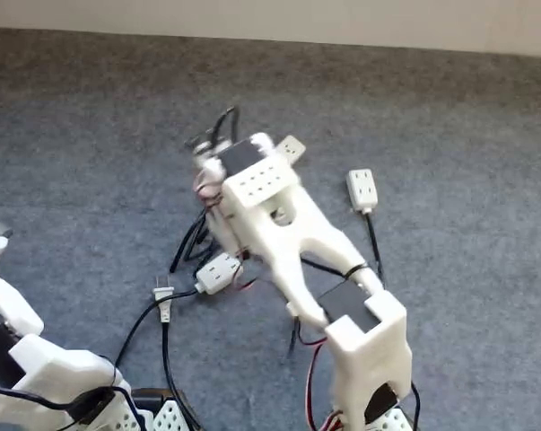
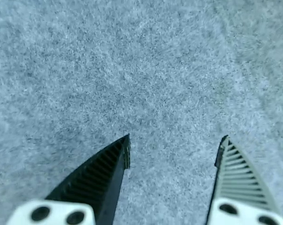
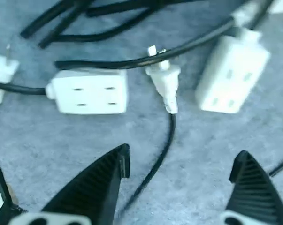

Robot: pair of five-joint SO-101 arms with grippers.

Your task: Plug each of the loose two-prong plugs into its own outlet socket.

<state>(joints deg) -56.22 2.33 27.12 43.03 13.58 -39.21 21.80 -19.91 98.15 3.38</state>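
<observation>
1. A loose white plug lies on the grey carpet, just beyond my right gripper's tips. It sits between a first outlet socket and a second outlet socket, and its two prongs point away from me.
2. It looks small, light, hard and smooth. I expect it to skid, or to twist as its springy black cord tugs. I would pinch the flat sides of the body behind the prongs, never the cord.
3. Another loose plug lies left of centre, on the near side.
4. My right gripper is spread wide and empty above the cord.
5. My left gripper is also wide and empty, above bare carpet.
</observation>
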